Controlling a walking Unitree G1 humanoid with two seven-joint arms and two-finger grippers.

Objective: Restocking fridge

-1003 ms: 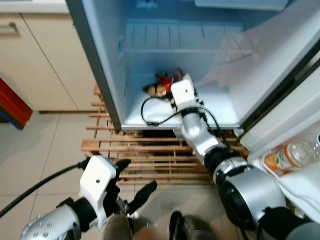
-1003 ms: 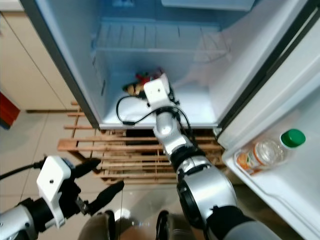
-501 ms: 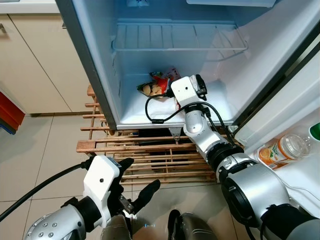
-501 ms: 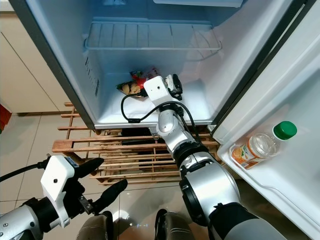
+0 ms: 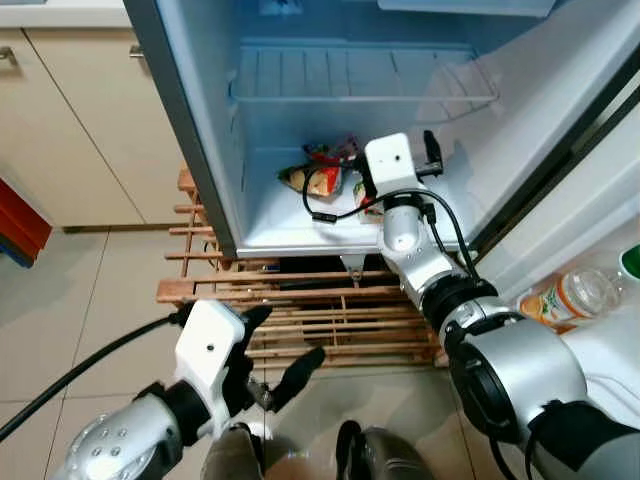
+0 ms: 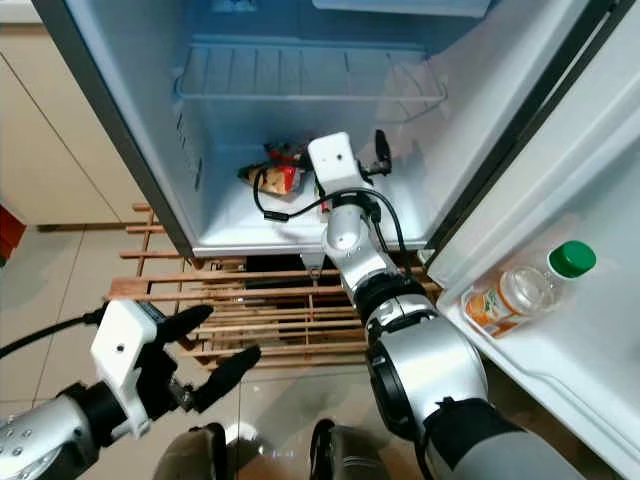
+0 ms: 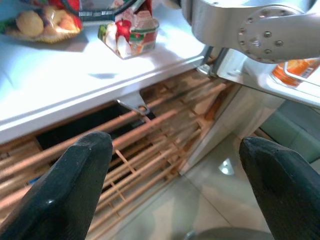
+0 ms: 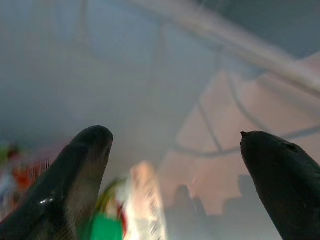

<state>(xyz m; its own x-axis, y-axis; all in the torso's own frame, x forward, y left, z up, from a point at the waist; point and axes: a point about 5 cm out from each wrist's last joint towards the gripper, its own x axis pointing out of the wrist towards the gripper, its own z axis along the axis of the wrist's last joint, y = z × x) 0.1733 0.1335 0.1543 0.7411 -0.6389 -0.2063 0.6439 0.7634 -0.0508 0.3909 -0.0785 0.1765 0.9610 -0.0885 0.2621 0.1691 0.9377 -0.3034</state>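
Right tool (image 8: 175, 165) released inside white fridge (image 5: 300, 235), above colourful snack packets (image 5: 318, 178) parked on its floor.

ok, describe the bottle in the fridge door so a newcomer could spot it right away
Start at the open fridge door on the robot's right and look down to its shelf. The bottle stands upright there: clear plastic, orange fruit label, green cap. The other groceries are snack packets on the fridge floor by the right gripper.

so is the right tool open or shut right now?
Open. The right tool has its two black fingers wide apart, nothing between them.
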